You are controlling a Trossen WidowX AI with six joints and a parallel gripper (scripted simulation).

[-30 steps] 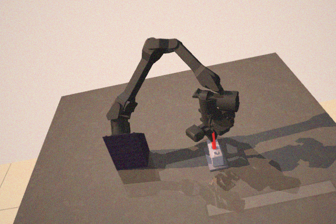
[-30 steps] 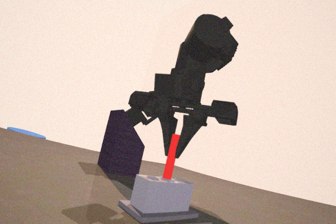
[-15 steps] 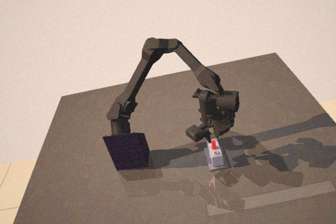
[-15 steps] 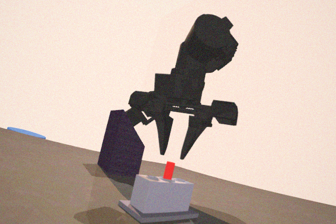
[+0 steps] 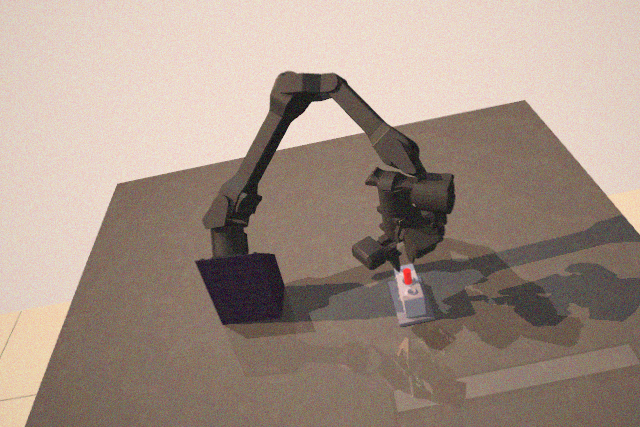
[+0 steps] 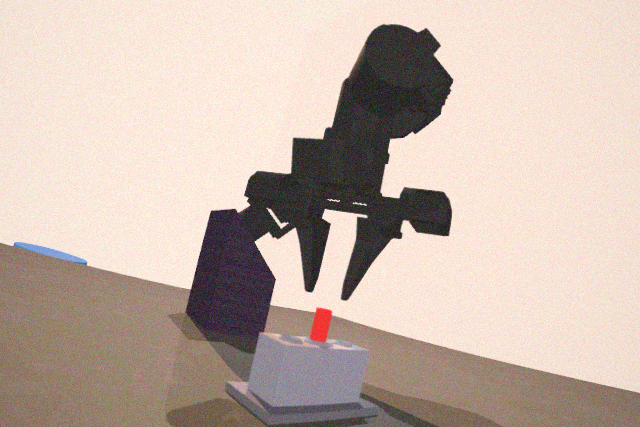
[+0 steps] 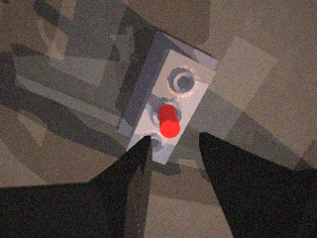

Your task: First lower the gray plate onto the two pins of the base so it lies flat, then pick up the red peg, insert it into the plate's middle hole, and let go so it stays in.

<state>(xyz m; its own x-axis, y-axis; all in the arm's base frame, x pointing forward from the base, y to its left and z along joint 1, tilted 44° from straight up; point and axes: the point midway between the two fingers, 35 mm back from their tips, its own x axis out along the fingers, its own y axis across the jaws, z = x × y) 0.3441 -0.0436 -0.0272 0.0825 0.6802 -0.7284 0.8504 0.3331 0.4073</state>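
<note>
The red peg (image 5: 407,276) (image 6: 321,325) (image 7: 169,121) stands in the middle hole of the gray plate (image 5: 415,307) (image 6: 310,375) (image 7: 198,94). Its upper part sticks out above the plate's top; its lower part is hidden in the hole. The plate is a thick block lying on the flat gray base (image 5: 408,323) (image 6: 315,417), with no clear tilt. A pin shows inside the far end hole in the wrist view. My gripper (image 5: 405,264) (image 6: 327,294) (image 7: 174,140) is open and empty, its fingertips apart just above the peg's top, not touching it.
The dark purple box (image 5: 248,290) (image 6: 227,277) under the arm's foot stands to the left of the plate in the top and exterior views. A blue round shape (image 6: 49,252) shows at the far left in the exterior view. Shadows and reflections cross the brown table (image 5: 155,236).
</note>
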